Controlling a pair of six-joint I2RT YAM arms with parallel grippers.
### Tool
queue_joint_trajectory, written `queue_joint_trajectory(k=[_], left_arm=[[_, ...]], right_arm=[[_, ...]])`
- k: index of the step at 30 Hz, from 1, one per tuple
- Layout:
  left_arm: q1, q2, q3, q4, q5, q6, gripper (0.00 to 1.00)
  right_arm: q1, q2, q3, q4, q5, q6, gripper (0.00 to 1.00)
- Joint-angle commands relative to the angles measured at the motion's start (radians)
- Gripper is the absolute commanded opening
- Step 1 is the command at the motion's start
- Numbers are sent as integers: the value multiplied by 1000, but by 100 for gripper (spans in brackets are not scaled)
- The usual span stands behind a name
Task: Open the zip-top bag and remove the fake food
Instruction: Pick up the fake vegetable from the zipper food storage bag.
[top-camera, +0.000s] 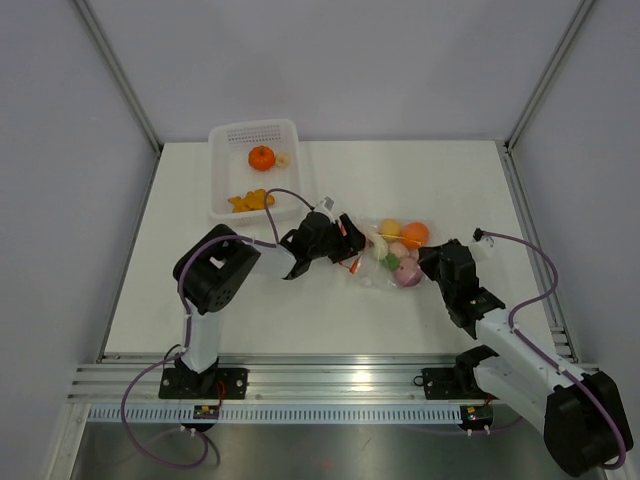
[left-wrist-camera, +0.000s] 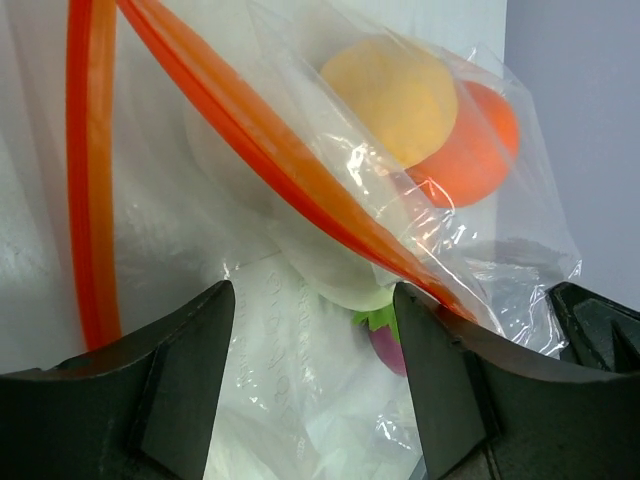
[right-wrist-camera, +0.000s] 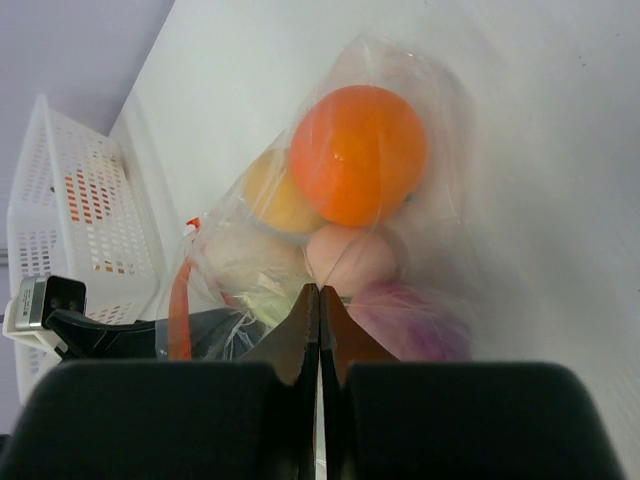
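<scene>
Here, left gripper (left-wrist-camera: 312, 300) holding its fingers apart at the bag's (top-camera: 372, 268) red edge, right gripper (right-wrist-camera: 318, 292) pressing its fingers together against the bag, toy food (top-camera: 414, 234) lying inside, middle of the frame.

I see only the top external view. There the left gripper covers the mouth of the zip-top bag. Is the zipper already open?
Observer: Yes. In the left wrist view the two halves of the red-orange zipper strip stand well apart, so the zip-top bag is open.
Operator: Does the left gripper hold something?
Observer: No. The left gripper is open, with only loose bag film in its gap.
Operator: And the right one?
Observer: The right gripper is shut, apparently pinching the bag's film next to a pink piece of fake food.
</scene>
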Motion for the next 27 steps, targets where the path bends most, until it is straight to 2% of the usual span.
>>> queue_joint_trajectory(k=[1,4,8,10,14,24,27], left_arm=[[2,0,56,4,-30,2,68],[1,1,81,-56,-54,18,68],[1,-16,76,-39,-93,22,71],[1,7,116,-114,-93,41,71],[-7,33,193,-263,-182,65,71],[-10,118,302,-323,-146,65,74],[-10,119,299,-282,-133,65,75]], right_arm=[[5,-18,-6,66,-14,-21,0],[5,-4,-3,83,-37,-37,0],[7,33,5,93,-61,-41,0],[5,37,6,104,-69,-44,0],[7,36,3,107,-76,-46,0],[5,51,9,109,-87,-51,0],[5,88,32,89,-93,-61,0]])
